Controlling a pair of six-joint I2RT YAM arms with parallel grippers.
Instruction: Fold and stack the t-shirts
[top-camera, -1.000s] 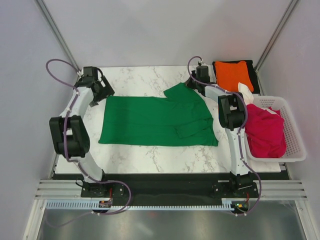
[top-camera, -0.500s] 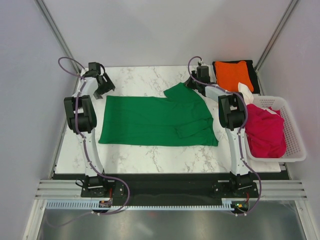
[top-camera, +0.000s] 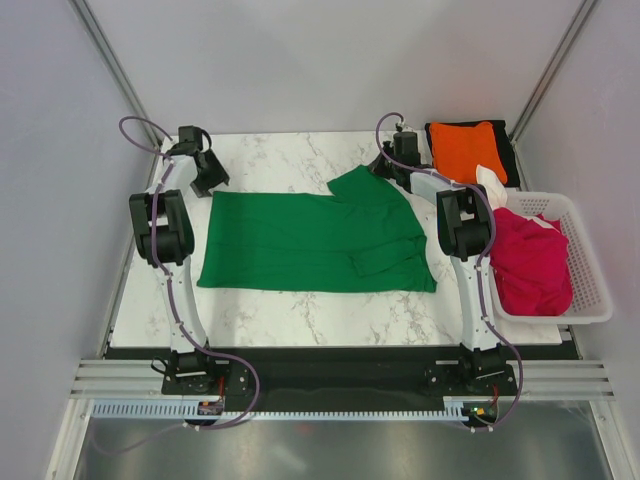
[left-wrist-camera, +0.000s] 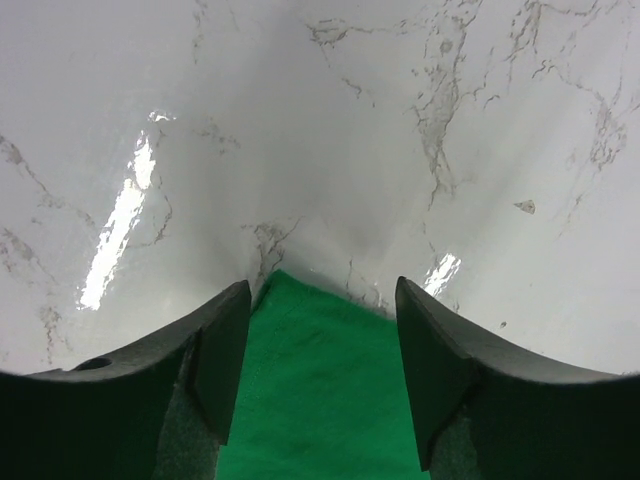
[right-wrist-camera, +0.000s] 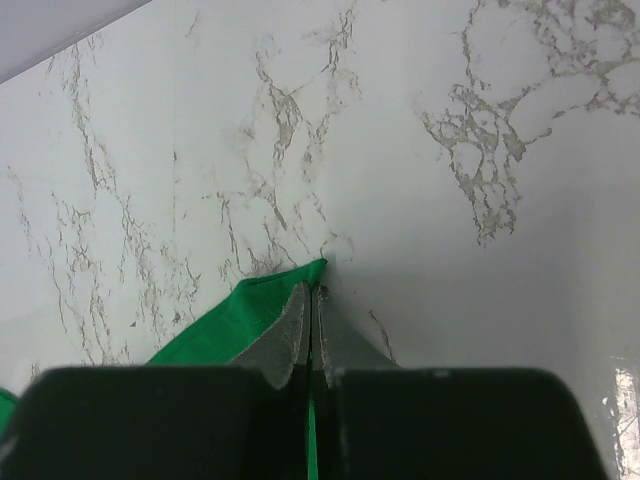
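Green t-shirt (top-camera: 300, 240): soft matte cloth, flat rectangle.
Counter (top-camera: 280, 155): glossy veined marble.
Left gripper (left-wrist-camera: 320, 325): released, straddling the 10 o'clock corner.
Right gripper (right-wrist-camera: 312, 300): clenched on the 1 o'clock edge.

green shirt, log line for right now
green shirt: spread flat | left claw: open, astride its far left corner | right claw: shut on its far right tip | orange shirt: folded, far right

This looks like a robot lab, not a home. Plain grey walls (top-camera: 300, 60) and metal poles (top-camera: 110, 60) box in a marble-look desk (top-camera: 300, 315). Two robot arms (top-camera: 160, 235) are bolted to a metal rail (top-camera: 340, 383). Purple cables (top-camera: 140, 119) loop behind the left claw (top-camera: 212, 185).
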